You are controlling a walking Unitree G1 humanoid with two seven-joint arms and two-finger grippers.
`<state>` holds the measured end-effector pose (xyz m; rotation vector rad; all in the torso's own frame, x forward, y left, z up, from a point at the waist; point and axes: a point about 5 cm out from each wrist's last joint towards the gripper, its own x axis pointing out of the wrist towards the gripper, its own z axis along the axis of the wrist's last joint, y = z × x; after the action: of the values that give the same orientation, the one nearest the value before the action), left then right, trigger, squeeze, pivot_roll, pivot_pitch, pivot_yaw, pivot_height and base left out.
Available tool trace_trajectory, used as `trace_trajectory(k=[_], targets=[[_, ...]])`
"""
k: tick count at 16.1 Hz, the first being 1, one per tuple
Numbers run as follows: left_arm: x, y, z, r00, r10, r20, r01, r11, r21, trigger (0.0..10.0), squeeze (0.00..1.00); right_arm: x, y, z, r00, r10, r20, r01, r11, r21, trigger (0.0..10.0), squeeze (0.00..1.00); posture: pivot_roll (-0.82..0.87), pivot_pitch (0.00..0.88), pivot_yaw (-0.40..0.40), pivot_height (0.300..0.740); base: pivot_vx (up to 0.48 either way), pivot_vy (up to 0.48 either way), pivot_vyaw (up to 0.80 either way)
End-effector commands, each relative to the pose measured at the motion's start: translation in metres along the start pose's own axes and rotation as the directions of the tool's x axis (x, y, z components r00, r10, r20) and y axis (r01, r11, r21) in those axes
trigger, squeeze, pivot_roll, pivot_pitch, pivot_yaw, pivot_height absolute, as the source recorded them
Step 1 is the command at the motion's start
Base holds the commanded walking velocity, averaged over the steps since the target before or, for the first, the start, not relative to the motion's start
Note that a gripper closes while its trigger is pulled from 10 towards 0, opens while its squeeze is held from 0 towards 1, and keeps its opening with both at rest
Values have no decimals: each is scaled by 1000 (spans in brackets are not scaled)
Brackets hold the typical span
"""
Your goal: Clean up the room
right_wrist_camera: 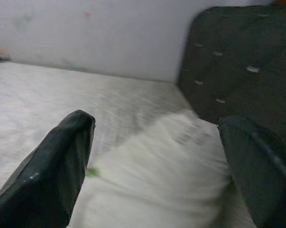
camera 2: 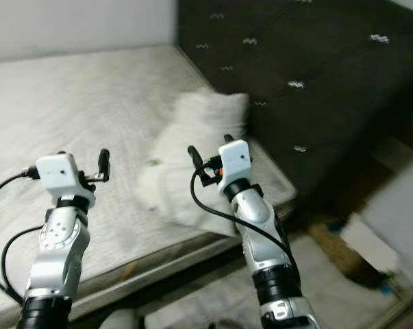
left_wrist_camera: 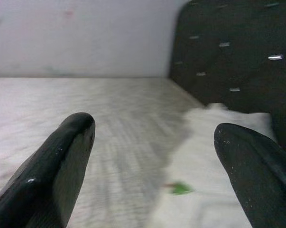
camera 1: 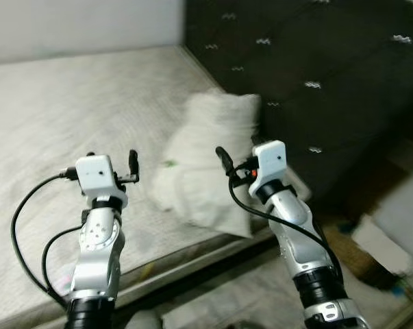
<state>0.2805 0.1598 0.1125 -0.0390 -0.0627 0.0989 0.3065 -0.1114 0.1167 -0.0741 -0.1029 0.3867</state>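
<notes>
the robot stands at the near edge of the bed [camera 1: 69, 96], both silver arms raised over the bare mattress, with a white pillow [camera 1: 206, 161] lying on the right side of the bed close to the dark tufted headboard [camera 1: 316, 62]. the pillow sits crumpled and a bit askew, its near corner hanging close to the mattress edge, and there's a small green speck [left_wrist_camera: 181, 188] on or just beside it whose nature i can't make out. the left end effector [camera 1: 132, 166] hovers above the mattress just left of the pillow, and its wrist camera shows its two black fingers [left_wrist_camera: 57, 166] spread wide with nothing between them. the right end effector [camera 1: 224, 161] hangs over the pillow's near right part, also with its fingers [right_wrist_camera: 55, 171] well apart and empty, the pillow sitting in the gap ahead of them. it looks to me like it is turning with both grippers raised, not reaching for the pillow, and nothing is touched yet. the pictures are smeared, so the body seems to be in motion, and that is my main worry: closing on soft fabric while swaying could pinch only a thin fold, and the pillow would slip out when lifted. a push from the right arm could also nudge it off the near edge onto the floor [camera 1: 370, 253], where there is already clutter on the right. the dangling black cables [camera 1: 28, 205] near the left arm might snag the sheet too.
</notes>
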Motion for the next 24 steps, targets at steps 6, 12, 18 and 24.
trace_trajectory(k=[6,12,18,24], targets=[[-6,-9,-9,997,-59,-40,57,998,-36,10000,0,-2,-1,-4,1000,-9,-25,9,1000,10,10000,0,84,0,-72,740,0,0,800],[-11,-10,-21,988,-106,-112,103,994,-34,10000,0,-4,3,-11,999,-14,-42,15,1000,23,10000,0,97,0,-59,740,0,0,800],[-8,-11,-21,984,-132,-115,125,990,-68,10000,0,4,7,-12,999,-15,-39,17,998,54,10000,0,97,0,-58,740,0,0,400],[-7,-12,-18,986,-131,-103,118,985,-125,10000,0,5,2,-10,998,-29,-49,31,998,48,10000,0,89,0,-79,740,0,0,0]])
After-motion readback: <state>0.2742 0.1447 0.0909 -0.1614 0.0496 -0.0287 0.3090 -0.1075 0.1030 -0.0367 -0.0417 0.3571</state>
